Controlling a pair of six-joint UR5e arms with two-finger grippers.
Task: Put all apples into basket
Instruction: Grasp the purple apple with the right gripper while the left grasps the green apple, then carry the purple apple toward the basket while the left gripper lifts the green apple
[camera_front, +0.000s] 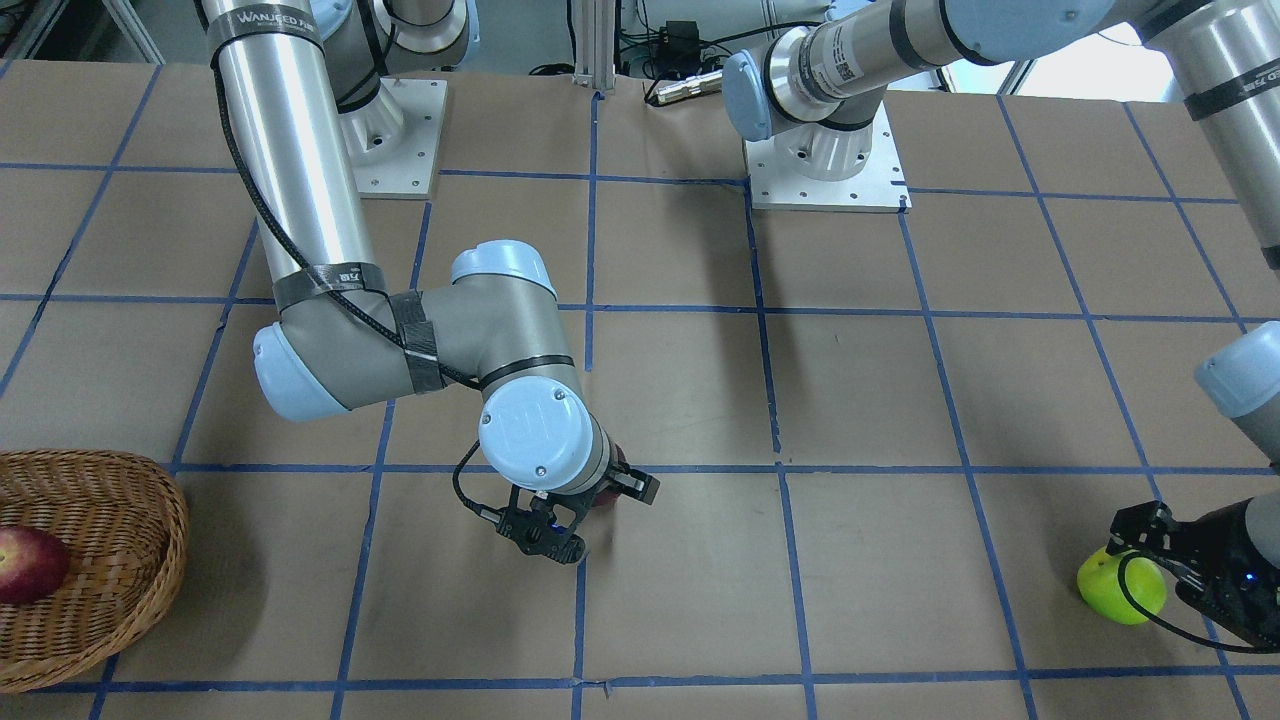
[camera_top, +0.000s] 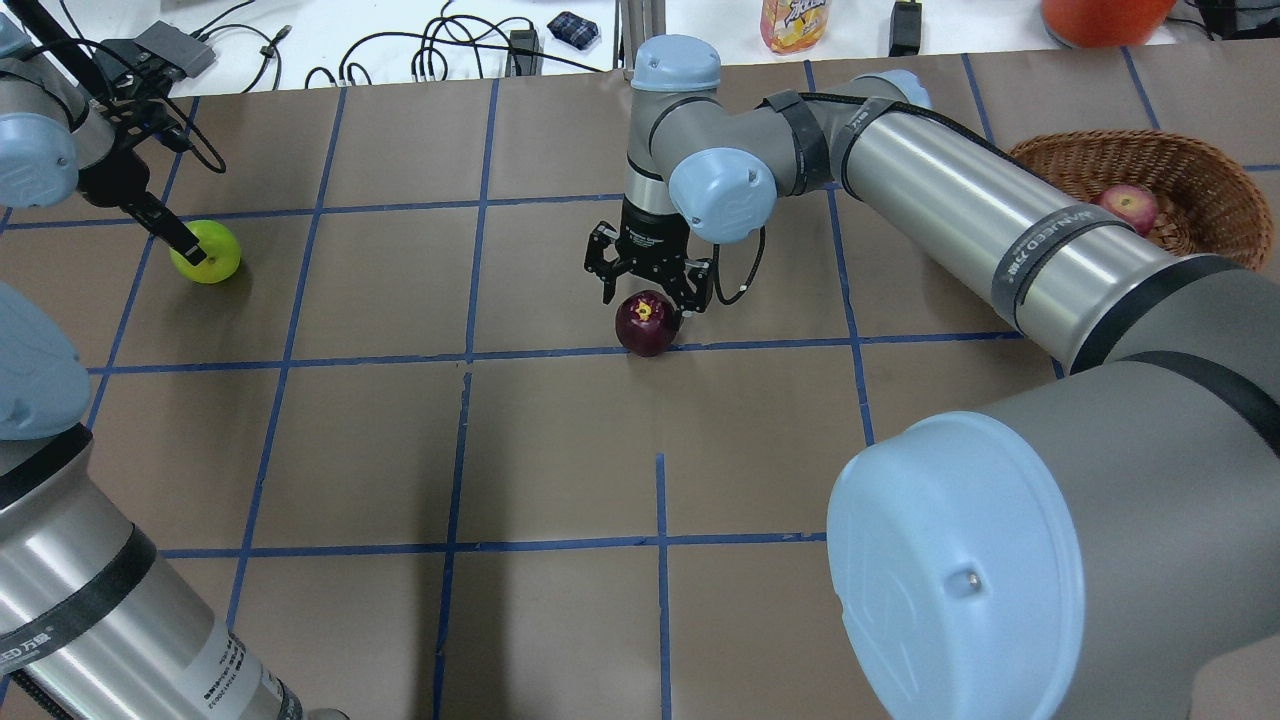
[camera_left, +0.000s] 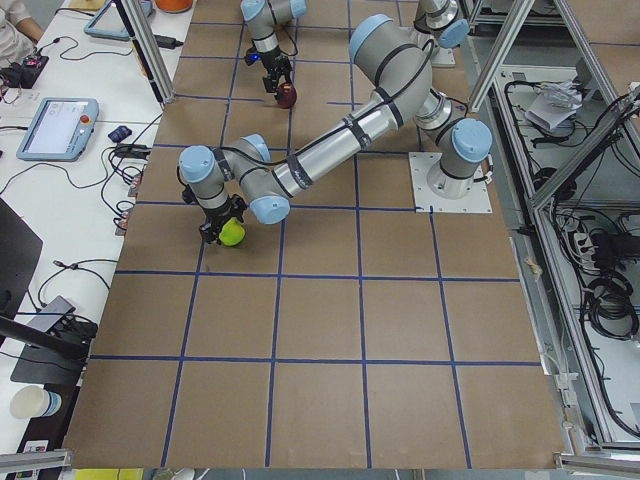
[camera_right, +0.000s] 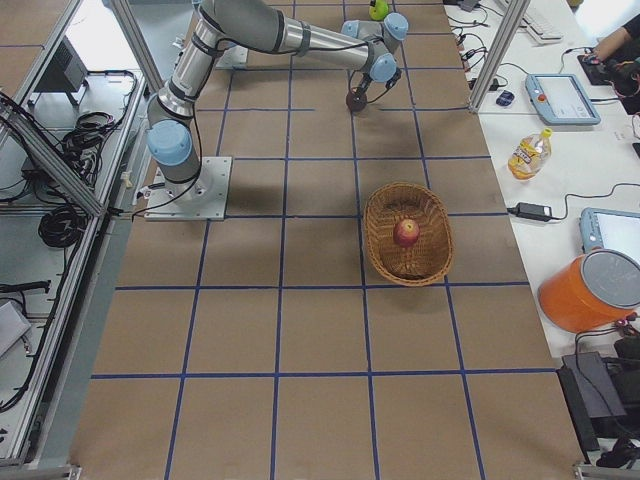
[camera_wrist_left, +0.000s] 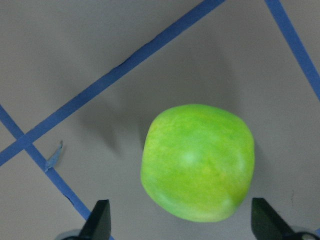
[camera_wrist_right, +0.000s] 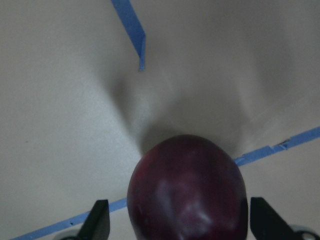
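The lime green apple (camera_top: 205, 251) lies on the table at the far left. My left gripper (camera_top: 188, 246) is open and low around it, with its fingertips (camera_wrist_left: 100, 221) on either side of the apple (camera_wrist_left: 198, 162). The dark maroon apple (camera_top: 648, 322) lies mid-table. My right gripper (camera_top: 652, 298) is open just above it, and its fingers (camera_wrist_right: 98, 220) straddle the apple (camera_wrist_right: 188, 190) without gripping. The wicker basket (camera_top: 1190, 165) stands at the far right and holds the red apple (camera_top: 1128, 206). The basket also shows in the exterior front-facing view (camera_front: 110, 500).
The table is brown paper with a blue tape grid. Beyond its far edge are cables, a drink bottle (camera_top: 795, 20) and an orange bucket (camera_top: 1100, 15). The right arm's long link (camera_top: 980, 215) passes beside the basket. The two arm bases (camera_front: 825, 170) stand at the robot's side.
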